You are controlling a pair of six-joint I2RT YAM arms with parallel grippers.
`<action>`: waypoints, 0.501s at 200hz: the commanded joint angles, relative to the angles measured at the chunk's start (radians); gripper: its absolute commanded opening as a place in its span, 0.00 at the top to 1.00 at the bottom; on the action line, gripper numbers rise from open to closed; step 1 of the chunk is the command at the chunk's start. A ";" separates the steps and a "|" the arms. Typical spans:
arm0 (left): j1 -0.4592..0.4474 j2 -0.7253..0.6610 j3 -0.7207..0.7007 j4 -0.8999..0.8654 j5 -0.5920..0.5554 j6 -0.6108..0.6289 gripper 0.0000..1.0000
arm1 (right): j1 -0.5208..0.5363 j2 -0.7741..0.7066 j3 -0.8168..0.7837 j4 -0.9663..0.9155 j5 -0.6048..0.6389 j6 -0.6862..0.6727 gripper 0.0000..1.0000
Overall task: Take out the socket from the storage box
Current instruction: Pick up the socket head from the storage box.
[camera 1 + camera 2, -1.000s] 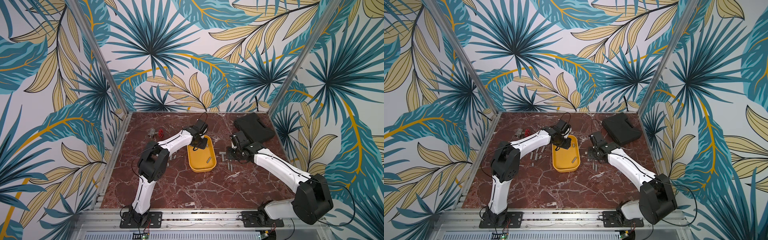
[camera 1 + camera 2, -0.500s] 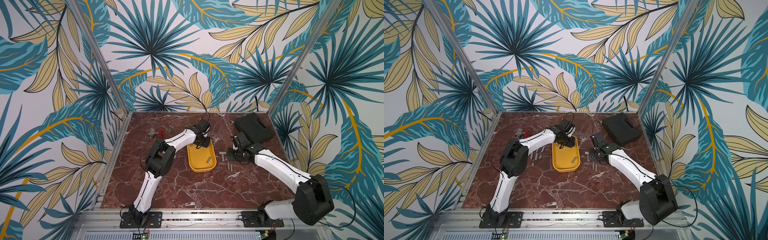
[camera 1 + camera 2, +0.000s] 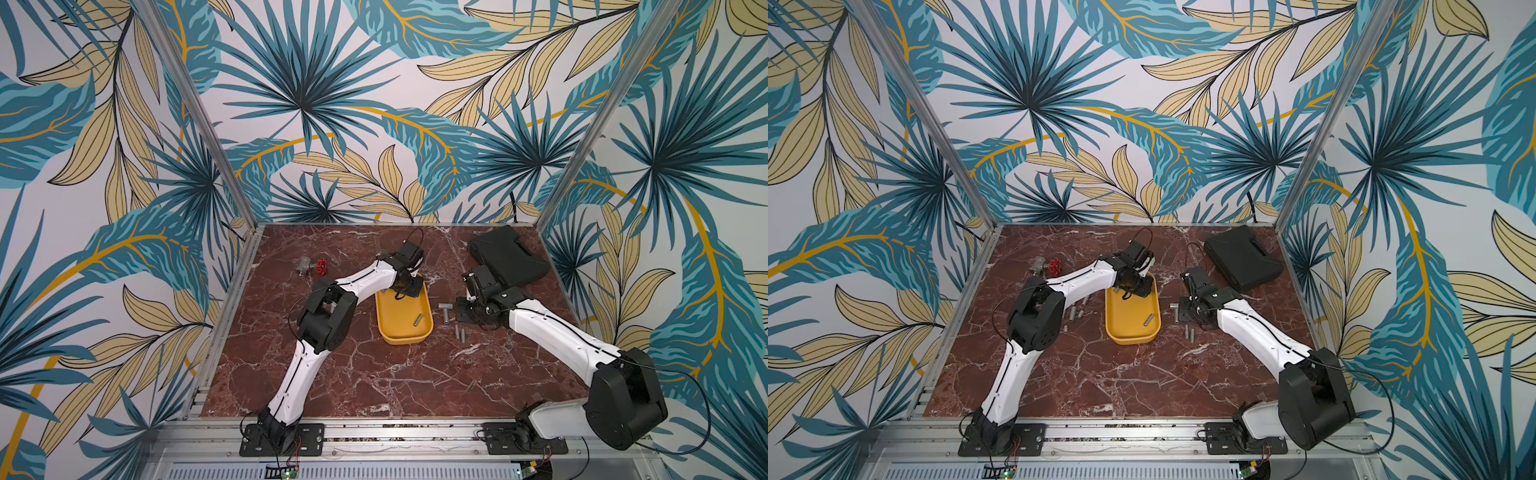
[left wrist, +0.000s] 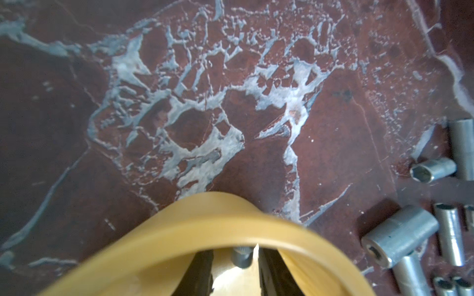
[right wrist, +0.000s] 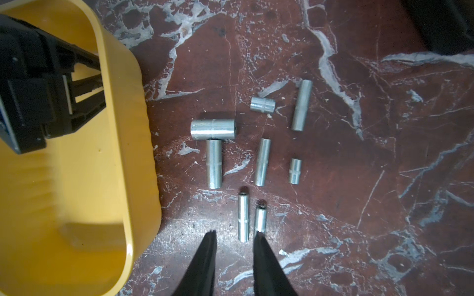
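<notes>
Reddish marble tabletop, leafy wallpaper on all the walls. So: the small grey socket stands on end right between the 2 fingers of the left gripper. It's inside the yellow storage box, just short of the curved end wall ahead of the fingertips. The fingers sit close on either side of it, but that wrist view is blurry. I honestly cannot tell if they're pinching it or only flanking it.

A second socket lies flat on the box floor, well back from those fingers, toward the opposite end.

The right gripper hangs over bare marble just beside the box's long wall, fingers parted with nothing in them. Straight ahead of its fingertips lie 8 loose sockets. The nearest thin one has its end showing between the 2 tips in the wrist view.

Farther out past those fingertips, a black case lies flat. More sockets sit on the box's other side, under the left arm. A metal valve with a red handle is well off to the side of the left fingers.
</notes>
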 commanded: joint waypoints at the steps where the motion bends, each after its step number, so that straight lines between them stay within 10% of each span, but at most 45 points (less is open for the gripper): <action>1: -0.010 0.040 0.031 -0.049 -0.060 0.034 0.71 | -0.004 0.016 -0.020 0.015 -0.009 0.014 0.72; 100: -0.017 -0.040 -0.023 -0.020 -0.131 0.048 0.86 | -0.004 0.006 -0.021 0.010 -0.011 0.014 0.72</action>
